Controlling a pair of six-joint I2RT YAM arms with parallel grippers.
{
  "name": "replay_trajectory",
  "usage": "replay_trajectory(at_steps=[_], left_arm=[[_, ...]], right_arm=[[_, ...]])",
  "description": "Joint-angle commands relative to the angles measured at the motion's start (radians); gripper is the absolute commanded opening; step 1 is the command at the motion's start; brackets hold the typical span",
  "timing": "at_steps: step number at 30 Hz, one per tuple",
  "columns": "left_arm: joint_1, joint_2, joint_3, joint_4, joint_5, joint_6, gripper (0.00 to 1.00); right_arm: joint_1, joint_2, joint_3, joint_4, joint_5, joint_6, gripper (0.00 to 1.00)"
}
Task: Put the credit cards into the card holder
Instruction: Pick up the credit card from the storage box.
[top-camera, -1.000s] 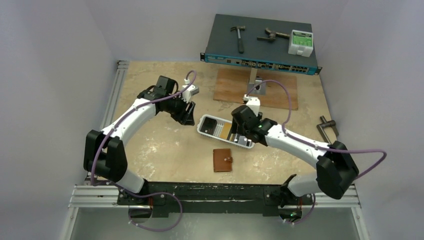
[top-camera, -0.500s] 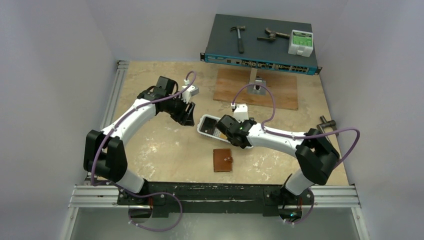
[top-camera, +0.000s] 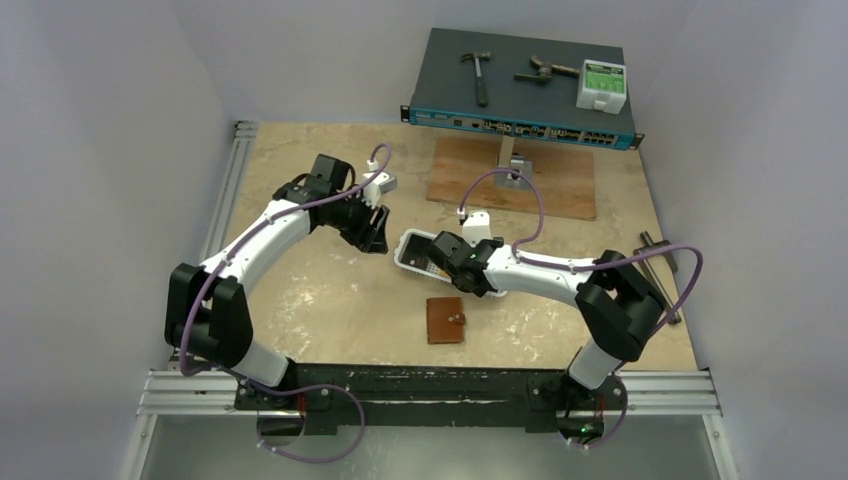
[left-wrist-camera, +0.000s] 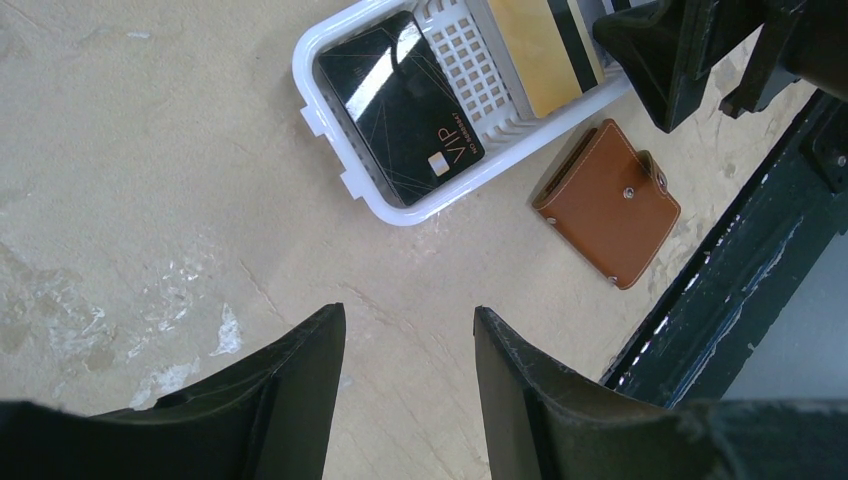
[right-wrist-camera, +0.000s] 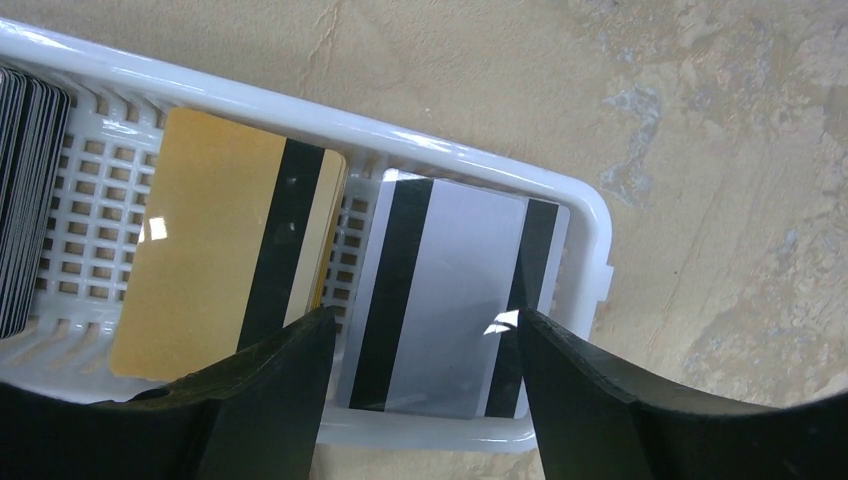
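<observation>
A white slotted tray (top-camera: 410, 243) in mid-table holds the credit cards. The right wrist view shows a gold card (right-wrist-camera: 215, 255), a silver-grey card (right-wrist-camera: 450, 300) with black stripes, and a black stack (right-wrist-camera: 25, 200). The black VIP card (left-wrist-camera: 400, 105) lies at the tray's left end. My right gripper (right-wrist-camera: 426, 315) is open just above the silver-grey card, holding nothing; from above it (top-camera: 452, 268) covers the tray's right part. The card holder (top-camera: 446, 320), a brown leather wallet snapped shut, lies flat just in front of the tray. My left gripper (left-wrist-camera: 409, 310) is open and empty over bare table left of the tray (left-wrist-camera: 330, 150).
A network switch (top-camera: 520, 90) carrying a hammer and other tools stands at the back. In front of it lies a wooden board (top-camera: 515, 175). A metal tool (top-camera: 660, 250) lies near the right edge. The black mounting rail (top-camera: 420, 385) runs along the front.
My right arm has lowered and turned its gripper over the tray. The left arm, the tray and the card holder have stayed put.
</observation>
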Motion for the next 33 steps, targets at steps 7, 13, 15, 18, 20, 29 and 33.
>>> replay_trajectory(at_steps=[7,13,15,18,20,29,33], left_arm=[[0.000,-0.045,-0.014,0.024,0.018,0.002,0.49],[-0.001,-0.045,-0.018,0.024,0.016,0.001,0.49],[-0.001,-0.043,-0.018,0.023,0.017,-0.002,0.49],[-0.001,-0.043,-0.018,0.023,0.018,-0.003,0.49],[-0.001,-0.045,-0.017,0.021,0.018,-0.003,0.49],[-0.001,-0.050,-0.015,0.014,0.015,-0.003,0.48],[0.000,-0.050,-0.017,0.013,0.014,0.001,0.48]], right_arm=[[0.008,0.029,0.010,-0.009,0.008,0.073,0.62],[0.008,0.013,-0.005,0.010,-0.016,0.081,0.50],[0.008,0.001,-0.008,0.011,-0.017,0.079,0.47],[0.008,-0.019,-0.015,0.010,-0.014,0.079,0.43],[0.007,-0.032,-0.013,-0.002,-0.009,0.085,0.41],[0.005,-0.100,-0.041,-0.033,0.020,0.082,0.37],[0.003,-0.097,-0.044,-0.035,0.018,0.075,0.42]])
